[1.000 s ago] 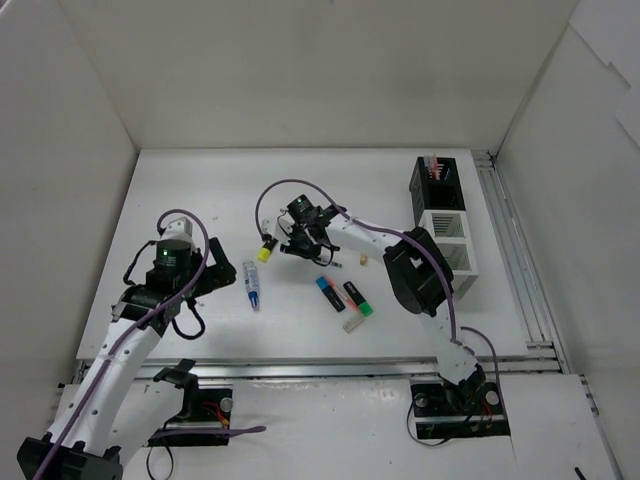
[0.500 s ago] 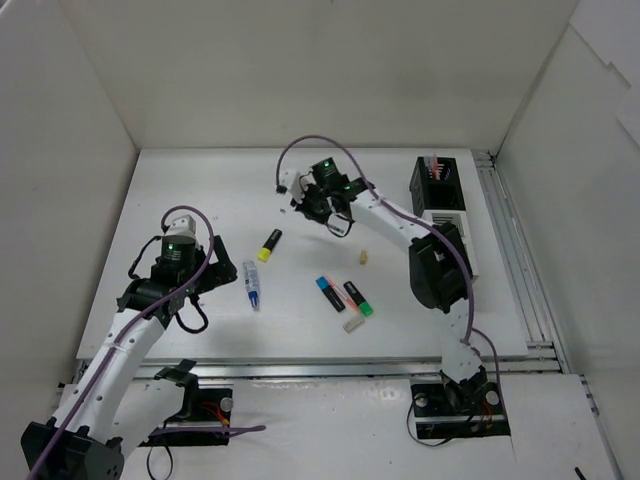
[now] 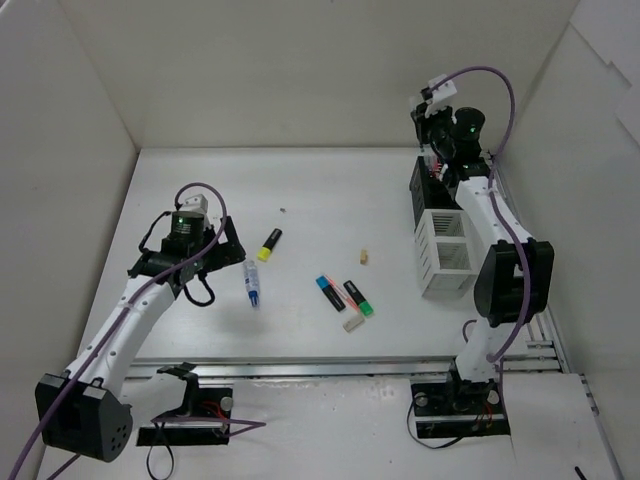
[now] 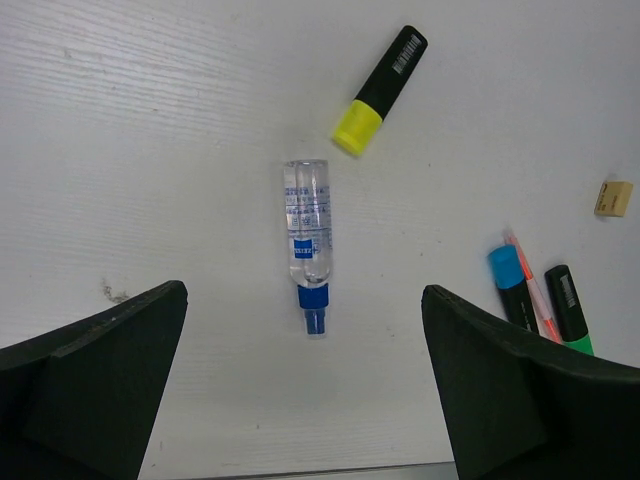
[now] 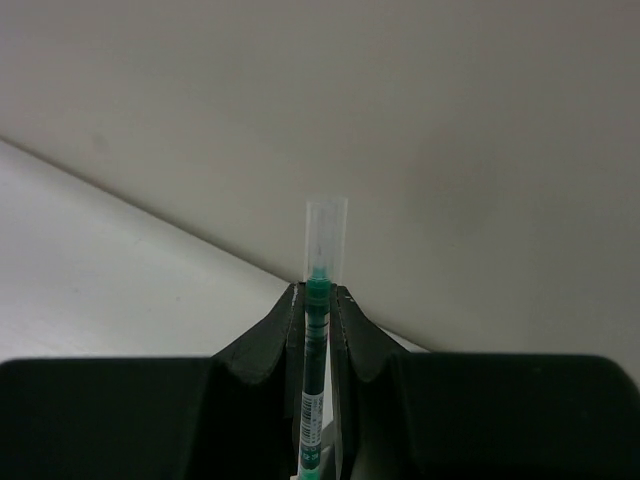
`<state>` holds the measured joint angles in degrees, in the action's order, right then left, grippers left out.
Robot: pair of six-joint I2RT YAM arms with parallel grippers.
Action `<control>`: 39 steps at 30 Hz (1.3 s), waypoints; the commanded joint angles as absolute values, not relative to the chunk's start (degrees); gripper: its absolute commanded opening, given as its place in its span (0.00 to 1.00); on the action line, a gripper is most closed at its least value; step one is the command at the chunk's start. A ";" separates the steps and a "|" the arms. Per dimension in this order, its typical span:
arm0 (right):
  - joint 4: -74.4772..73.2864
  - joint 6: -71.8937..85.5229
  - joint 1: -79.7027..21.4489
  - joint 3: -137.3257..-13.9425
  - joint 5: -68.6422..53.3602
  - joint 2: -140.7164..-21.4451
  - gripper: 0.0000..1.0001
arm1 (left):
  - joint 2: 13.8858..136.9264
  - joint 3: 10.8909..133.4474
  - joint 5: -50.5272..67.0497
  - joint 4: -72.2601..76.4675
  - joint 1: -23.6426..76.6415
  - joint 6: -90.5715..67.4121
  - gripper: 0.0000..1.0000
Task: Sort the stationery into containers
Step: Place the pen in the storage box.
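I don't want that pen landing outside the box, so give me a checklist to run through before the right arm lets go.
1. Pen held in the right claw: ok, clamped between both fingers.
2. Pen lined up over the black container opening: cannot tell; the top view only shows the claw near its far end.
3. Room inside the black container: cannot tell, its inside is mostly hidden.
4. Left claw out of the way: ok, open above the tube, well off to the other side.

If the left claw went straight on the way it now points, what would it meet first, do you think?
Most likely the tube, which lies centred beneath the open left claw.
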<state>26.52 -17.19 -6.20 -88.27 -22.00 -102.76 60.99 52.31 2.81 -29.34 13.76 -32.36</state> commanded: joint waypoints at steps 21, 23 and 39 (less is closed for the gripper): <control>48.07 -4.31 6.68 -80.70 -27.34 -110.49 0.17 | 67.24 58.54 5.18 -26.46 12.83 -30.50 0.99; 48.34 -4.04 6.68 -79.28 -26.63 -109.34 0.20 | 66.71 58.19 5.54 -26.19 12.83 -30.50 0.99; 19.85 -3.97 -5.43 -64.25 -18.46 -74.72 0.71 | 58.01 49.93 9.75 -22.59 12.83 -30.85 0.99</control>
<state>31.70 -4.51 -0.80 -64.71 -21.32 -80.62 59.53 49.78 8.38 -26.37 13.13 -31.46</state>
